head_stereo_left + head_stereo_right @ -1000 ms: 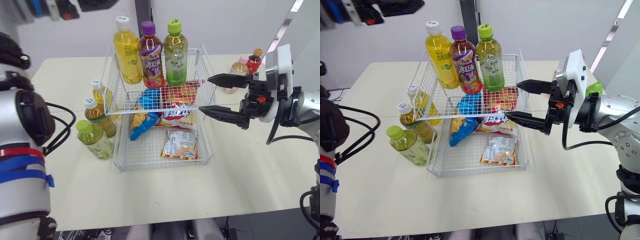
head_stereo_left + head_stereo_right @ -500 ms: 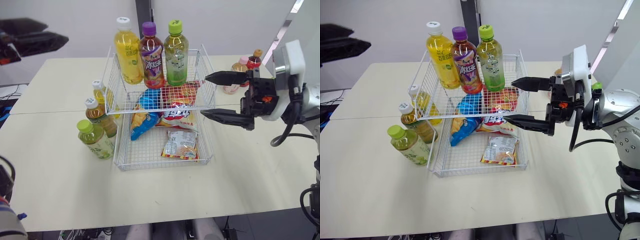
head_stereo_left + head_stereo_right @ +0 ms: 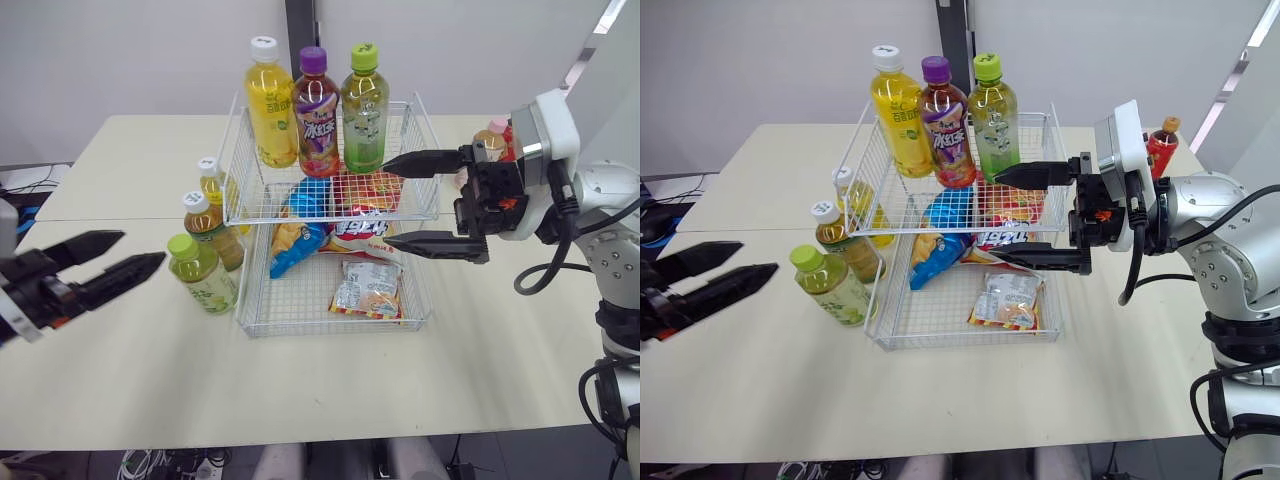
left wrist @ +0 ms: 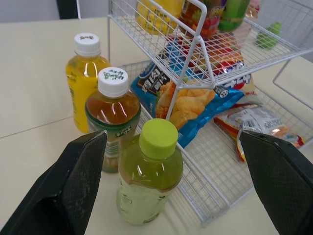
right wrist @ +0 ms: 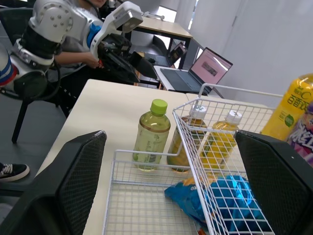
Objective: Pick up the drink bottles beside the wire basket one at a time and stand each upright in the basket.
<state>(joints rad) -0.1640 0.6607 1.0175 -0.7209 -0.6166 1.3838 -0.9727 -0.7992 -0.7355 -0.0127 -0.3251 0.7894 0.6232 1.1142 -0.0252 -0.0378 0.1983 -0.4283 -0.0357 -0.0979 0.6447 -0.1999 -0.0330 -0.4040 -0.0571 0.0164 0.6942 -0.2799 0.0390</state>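
Swinging down from its raised position of half a second ago, the left end effector (image 3: 140, 247) now hangs well above the tabletop (image 3: 300, 390) with its two fingers spread wide. It points at the green-capped bottle (image 3: 203, 275) and is near it but not touching. In the left wrist view that bottle stands between the open fingers, so the approach looks lined up and this is likely the reach for the next pick. Just behind it stand a brown tea bottle (image 3: 213, 228) and a yellow bottle (image 3: 213, 185), all three upright on the tabletop, close against the left side of the wire basket (image 3: 330, 328). Three more bottles (image 3: 317, 110) already stand upright on the basket's upper tier, with snack packets (image 3: 365, 288) lying below.

The left forearm runs almost level from the tabletop's left edge. The right end effector (image 3: 388, 203) has stayed much as before, with its fingers wide apart and holding nothing. Its forearm reaches in level from the right, over the basket's right side.
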